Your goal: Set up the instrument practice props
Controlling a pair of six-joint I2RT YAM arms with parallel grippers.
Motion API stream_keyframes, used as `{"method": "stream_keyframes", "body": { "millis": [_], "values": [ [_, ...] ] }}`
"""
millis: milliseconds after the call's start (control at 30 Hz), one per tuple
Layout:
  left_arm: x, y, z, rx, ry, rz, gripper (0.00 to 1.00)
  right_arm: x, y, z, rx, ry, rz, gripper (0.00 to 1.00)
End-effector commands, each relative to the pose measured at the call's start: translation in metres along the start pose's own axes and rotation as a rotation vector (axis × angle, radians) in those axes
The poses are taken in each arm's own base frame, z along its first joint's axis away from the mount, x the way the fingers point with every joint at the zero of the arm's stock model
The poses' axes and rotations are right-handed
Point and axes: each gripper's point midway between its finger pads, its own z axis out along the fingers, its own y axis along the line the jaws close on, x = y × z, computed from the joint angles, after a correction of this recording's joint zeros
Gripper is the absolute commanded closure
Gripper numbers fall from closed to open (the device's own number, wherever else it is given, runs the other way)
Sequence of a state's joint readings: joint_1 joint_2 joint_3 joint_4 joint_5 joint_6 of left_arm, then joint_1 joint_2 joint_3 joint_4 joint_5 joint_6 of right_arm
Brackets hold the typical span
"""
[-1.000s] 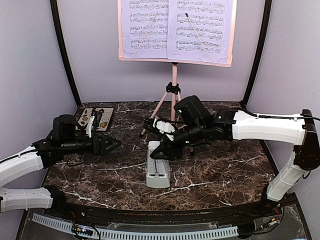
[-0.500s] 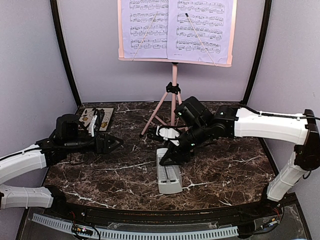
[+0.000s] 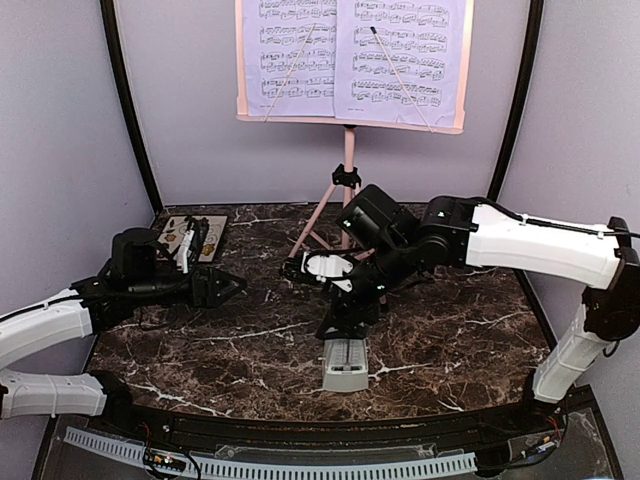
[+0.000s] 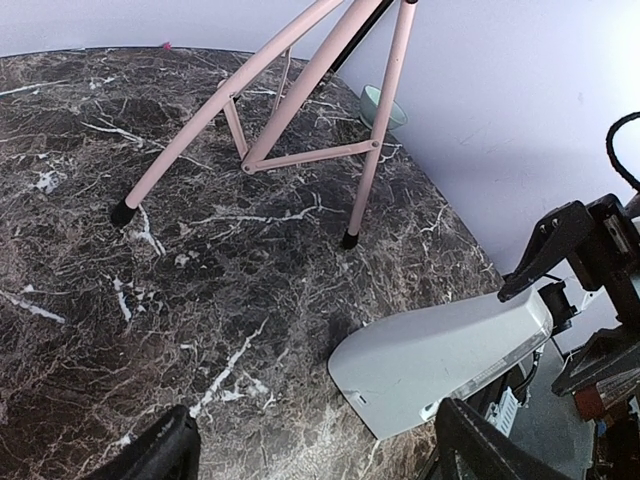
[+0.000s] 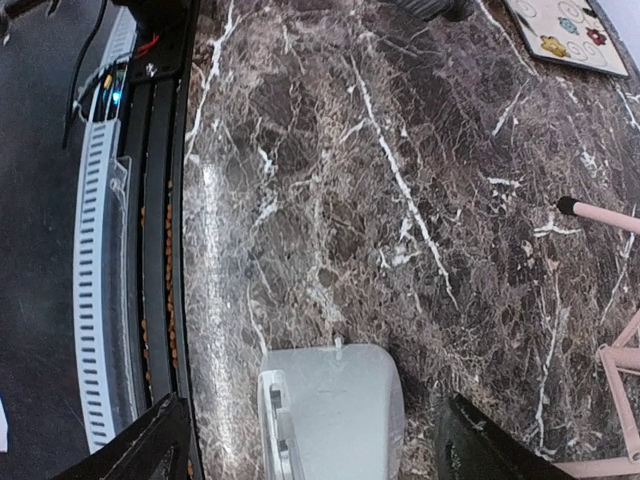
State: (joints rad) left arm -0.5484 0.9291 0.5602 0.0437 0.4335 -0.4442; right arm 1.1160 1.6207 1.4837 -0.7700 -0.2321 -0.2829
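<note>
Seemingly right hand [image 3: 347, 322] hides metronome [image 3: 345, 368] top.

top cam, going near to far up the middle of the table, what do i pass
metronome → music stand tripod → two sheet-music pages up on the stand. The right hand is left out, since it overlaps the metronome's far end.
</note>
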Motion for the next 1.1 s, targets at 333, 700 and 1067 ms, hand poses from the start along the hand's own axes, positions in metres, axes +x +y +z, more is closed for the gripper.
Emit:
{"method": "stream_keyframes", "body": {
  "millis": [333, 700, 1067],
  "values": [
    [-0.012, -0.015, -0.012, 0.020, -0.019, 0.070, 0.12, 0.033, 0.000, -0.005, 0.131, 0.310, 0.024, 0.12],
    [-0.007, -0.018, -0.009, 0.054, -0.006, 0.065, 0.13, 0.037, -0.029, 0.010, 0.147, 0.337, 0.031, 0.18],
    [0.003, -0.017, -0.012, 0.052, 0.033, 0.061, 0.16, 0.058, -0.027, 0.019, 0.105, 0.380, 0.038, 0.40]
  ]
}}
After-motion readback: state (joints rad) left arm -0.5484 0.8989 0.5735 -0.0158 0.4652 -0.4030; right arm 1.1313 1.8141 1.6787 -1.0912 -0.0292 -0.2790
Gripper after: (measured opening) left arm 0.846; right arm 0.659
